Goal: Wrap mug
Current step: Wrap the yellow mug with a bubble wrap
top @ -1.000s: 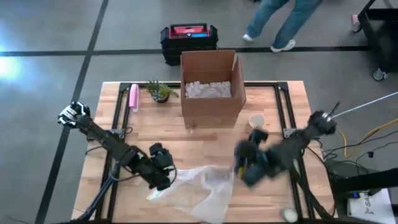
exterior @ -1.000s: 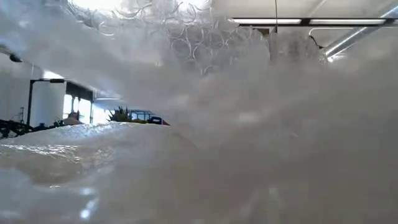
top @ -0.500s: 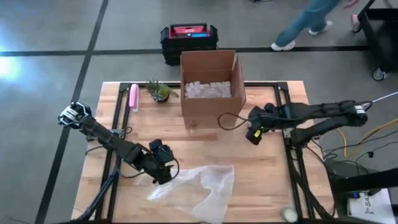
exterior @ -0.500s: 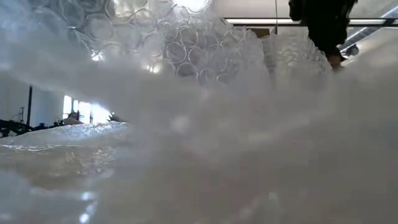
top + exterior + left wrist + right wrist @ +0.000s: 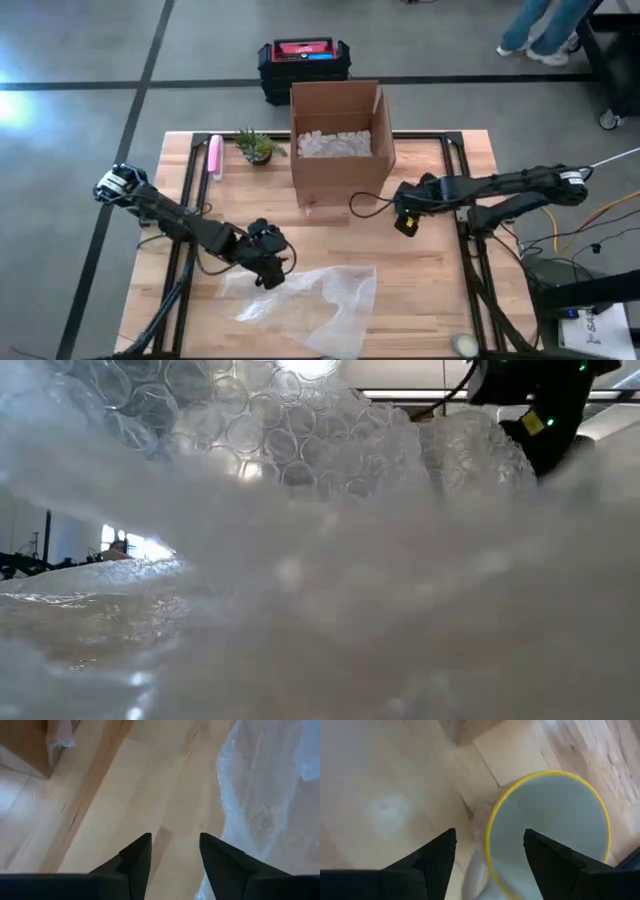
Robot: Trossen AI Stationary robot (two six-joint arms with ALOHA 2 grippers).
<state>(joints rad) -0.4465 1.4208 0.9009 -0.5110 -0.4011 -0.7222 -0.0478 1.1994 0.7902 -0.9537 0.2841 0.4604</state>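
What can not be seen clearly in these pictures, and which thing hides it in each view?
- Low view: bubble wrap fills the picture, hiding the table and box.
- High view: the right end effector covers the mug, so it is not seen there.
- Right wrist view: the mug is cut off by the picture's edge; its lower body is hidden.
- Left wrist view: the left end effector is open over bare wood; the bubble wrap's extent is cut off.

Bare worktop [image 5: 420, 290] lies open at 4 o'clock, right of the bubble wrap [image 5: 320, 300]. Cardboard box [image 5: 340, 140] blocks 12 o'clock; mug [image 5: 547, 830] sits under the right gripper [image 5: 408, 212], just beside the box.
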